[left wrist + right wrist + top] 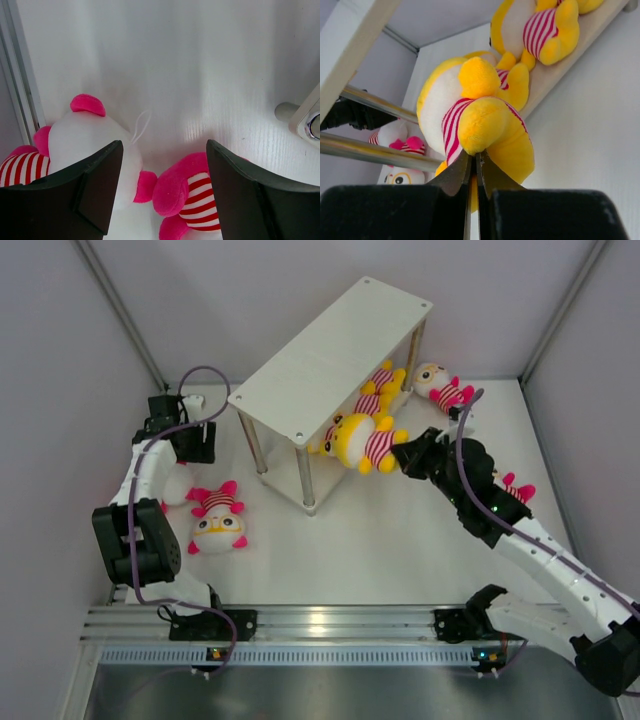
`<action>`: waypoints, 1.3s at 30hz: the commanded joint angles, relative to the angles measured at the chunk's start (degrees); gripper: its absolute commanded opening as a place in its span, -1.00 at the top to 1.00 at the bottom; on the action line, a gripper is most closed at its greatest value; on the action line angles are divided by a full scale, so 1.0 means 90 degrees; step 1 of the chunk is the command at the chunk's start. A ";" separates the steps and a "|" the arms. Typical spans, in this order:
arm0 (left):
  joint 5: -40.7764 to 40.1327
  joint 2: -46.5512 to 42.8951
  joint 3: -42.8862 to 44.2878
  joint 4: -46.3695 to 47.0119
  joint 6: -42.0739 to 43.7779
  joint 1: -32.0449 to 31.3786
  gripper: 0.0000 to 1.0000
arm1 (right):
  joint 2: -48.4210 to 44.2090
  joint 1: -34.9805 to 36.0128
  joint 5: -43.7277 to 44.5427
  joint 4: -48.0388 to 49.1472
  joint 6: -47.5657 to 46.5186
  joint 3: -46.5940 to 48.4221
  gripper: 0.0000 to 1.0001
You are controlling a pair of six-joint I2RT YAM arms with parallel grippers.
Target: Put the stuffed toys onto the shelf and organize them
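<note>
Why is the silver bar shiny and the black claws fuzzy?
Top view: light glares off the metal rail. Left wrist view: left gripper, close to the lens, looks soft. Right wrist view: right gripper blurry too, yellow toy sharp.

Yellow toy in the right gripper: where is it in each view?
Top external: yellow toy at centre, by the shelf's open side, right gripper shut on it.
Left wrist: not in it.
Right wrist: yellow toy at centre, just above the shut fingertips.
Shared landmark: the shelf; shiny posts in top and right wrist, its corner at left wrist's right edge.
</note>
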 commanded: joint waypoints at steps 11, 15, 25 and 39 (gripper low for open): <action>0.0147 0.0011 -0.0059 0.0012 -0.0040 0.0005 -0.47 | 0.1552 0.1185 0.0600 0.3490 -0.1155 0.0601 1.00; 0.0225 0.0031 -0.0068 0.0021 -0.0050 0.0005 -0.47 | 0.2148 0.1322 0.0376 0.3716 -0.1214 0.0728 1.00; 0.0186 0.0040 -0.0127 0.0021 -0.0020 0.0005 -0.47 | 0.3378 0.1576 -0.0123 0.4194 -0.0443 0.0583 1.00; 0.0216 -0.0028 -0.0176 -0.0018 -0.0011 0.0005 -0.47 | 0.4766 0.1723 0.0531 0.3698 0.1041 0.0631 1.00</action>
